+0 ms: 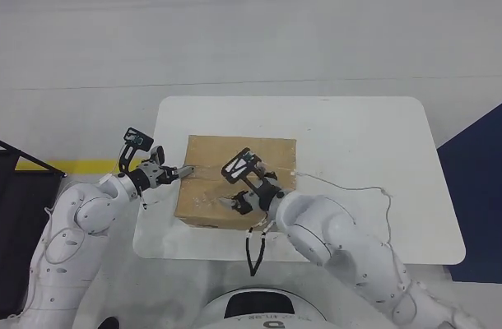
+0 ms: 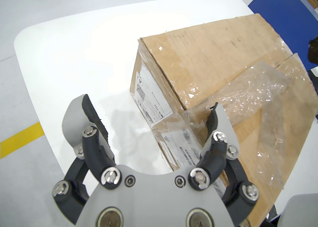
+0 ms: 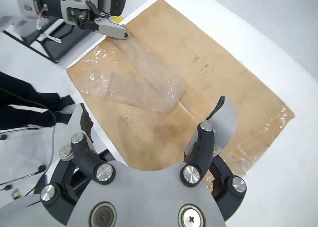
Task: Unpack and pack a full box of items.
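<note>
A white, round-cornered surface [image 1: 358, 123] stands on a pale grey floor [image 1: 234, 49], with a yellow floor line [image 1: 70, 165] beyond its left edge. The left hand [image 2: 150, 105] is spread open at the left side of the one cardboard box [image 1: 218, 156]. One finger [image 2: 223, 121] touches crinkled clear tape [image 3: 154, 84] at the box's top edge, and the other hangs over bare surface. Two paper labels [image 2: 181, 147] face this hand. The box is closed, with one loose tape strip folded back across its near flap. The right hand [image 3: 152, 104] hovers open just above the near part of the box top. Beyond it a broad stretch of surface runs to the right edge, with one thin cord [image 1: 350, 187] lying across. A blue panel [image 1: 481, 189] stands past that edge.
</note>
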Controlling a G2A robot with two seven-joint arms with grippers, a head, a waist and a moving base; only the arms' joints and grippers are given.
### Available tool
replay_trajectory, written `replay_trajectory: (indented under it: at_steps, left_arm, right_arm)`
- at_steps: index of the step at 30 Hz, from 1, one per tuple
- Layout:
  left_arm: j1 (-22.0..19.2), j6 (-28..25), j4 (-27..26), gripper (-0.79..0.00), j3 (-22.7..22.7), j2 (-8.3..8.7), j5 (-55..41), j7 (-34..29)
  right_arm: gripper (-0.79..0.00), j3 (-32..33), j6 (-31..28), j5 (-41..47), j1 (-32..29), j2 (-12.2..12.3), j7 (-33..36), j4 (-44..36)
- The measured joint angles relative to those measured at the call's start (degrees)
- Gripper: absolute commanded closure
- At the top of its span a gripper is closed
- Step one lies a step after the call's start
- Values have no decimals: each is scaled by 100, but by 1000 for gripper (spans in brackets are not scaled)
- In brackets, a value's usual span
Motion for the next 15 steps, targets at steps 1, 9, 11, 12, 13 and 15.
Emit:
replay_trajectory:
  at_steps: [1, 9, 11, 12, 13, 15]
  left_arm:
    - [0, 0, 0, -785, 0, 0, 0, 0]
    - [0, 0, 0, -785, 0, 0, 0, 0]
    - [0, 0, 0, -785, 0, 0, 0, 0]
    - [0, 0, 0, -785, 0, 0, 0, 0]
    - [0, 0, 0, -785, 0, 0, 0, 0]
    - [0, 0, 0, -785, 0, 0, 0, 0]
  right_arm:
    - [-785, -158, 76, -264, 30, -28, 15, 11]
    - [-785, -976, 728, -1725, 396, -325, 224, 465]
    - [-785, -1135, 912, -2029, 482, -417, 265, 692]
    - [-785, -1200, 975, -2126, 510, -457, 293, 767]
    - [-785, -1255, 1023, -2187, 533, -497, 317, 828]
    - [-785, -1333, 1094, -2230, 578, -582, 346, 955]
